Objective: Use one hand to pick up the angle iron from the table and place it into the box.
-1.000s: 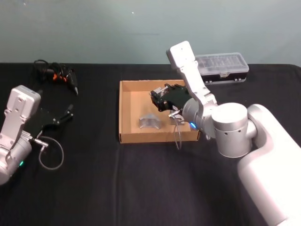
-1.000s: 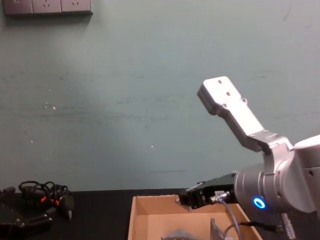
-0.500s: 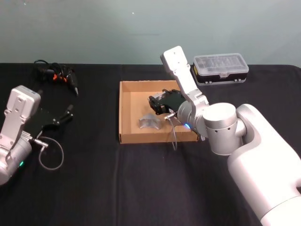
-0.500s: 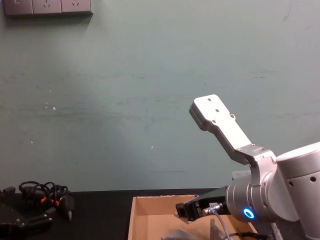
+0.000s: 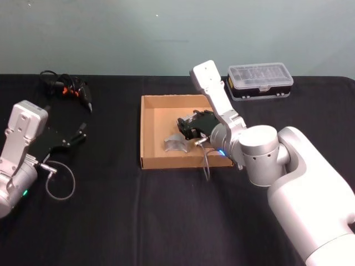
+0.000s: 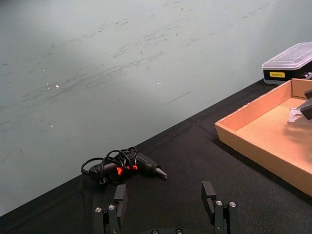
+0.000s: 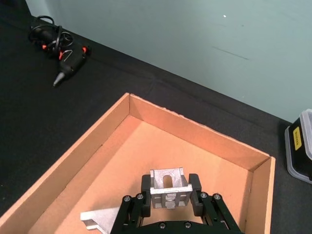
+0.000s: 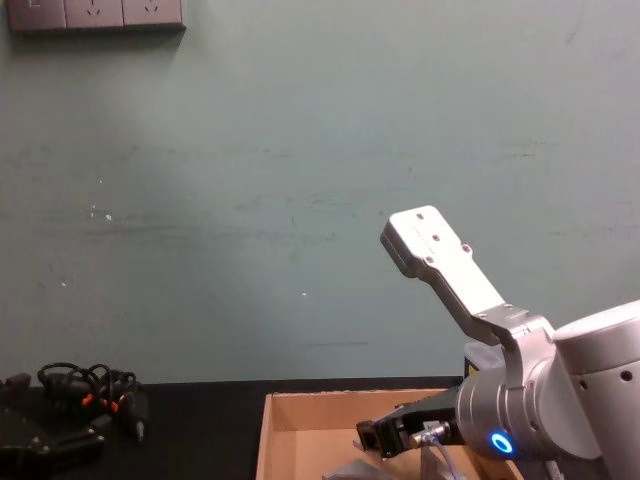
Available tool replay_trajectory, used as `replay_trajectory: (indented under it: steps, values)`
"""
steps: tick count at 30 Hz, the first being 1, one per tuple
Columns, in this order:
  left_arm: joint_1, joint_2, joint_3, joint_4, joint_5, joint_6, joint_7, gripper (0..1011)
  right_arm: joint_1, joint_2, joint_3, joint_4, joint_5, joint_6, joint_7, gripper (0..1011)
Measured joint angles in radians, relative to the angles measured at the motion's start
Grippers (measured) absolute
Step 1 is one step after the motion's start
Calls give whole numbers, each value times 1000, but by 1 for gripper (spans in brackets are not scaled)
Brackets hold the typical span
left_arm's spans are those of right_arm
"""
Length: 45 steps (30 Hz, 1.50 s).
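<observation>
The right gripper (image 7: 169,195) is hanging over the box (image 5: 147,131), its fingers (image 7: 145,188) pinching an angle iron (image 7: 169,186) between them, above the box floor. In the head view this gripper (image 5: 183,127) is sitting over the middle of the box, just beside a second angle iron (image 5: 176,143) that is lying on the floor near the front wall; whether the two are touching is hard to tell. The box is resting on the black table (image 5: 111,210). The left gripper (image 6: 165,207) is idling at the table's left side with its fingers spread wide. A black tool with coiled cable (image 5: 69,88) is lying at the far left, and a black case (image 5: 260,80) behind the box
</observation>
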Motion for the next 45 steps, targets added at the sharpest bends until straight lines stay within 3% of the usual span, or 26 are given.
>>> replay_trajectory:
  steps: [3, 15, 20, 23, 28, 34, 38, 45]
  values:
    - [0, 0, 0, 0, 0, 0, 0, 1000, -5, -1, 5, -2, -4, -3, 1, 490]
    - [0, 0, 0, 0, 0, 0, 0, 1000, -54, 15, 34, -87, -6, -41, 24, 889]
    - [0, 0, 0, 0, 0, 0, 0, 1000, -103, 47, 32, -157, -19, -118, 23, 997]
    - [0, 0, 0, 0, 0, 0, 0, 1000, -125, 62, 33, -184, -21, -149, 24, 1003]
    - [0, 0, 0, 0, 0, 0, 0, 1000, -184, 99, 37, -246, -29, -250, 19, 1003]
    - [0, 0, 0, 0, 0, 0, 0, 1000, -266, 145, 48, -314, -71, -445, -40, 1003]
    - [0, 0, 0, 0, 0, 0, 0, 1000, -302, 163, 65, -340, -96, -531, -77, 1003]
    - [0, 0, 0, 0, 0, 0, 0, 1000, -353, 182, 109, -376, -130, -609, -124, 1003]
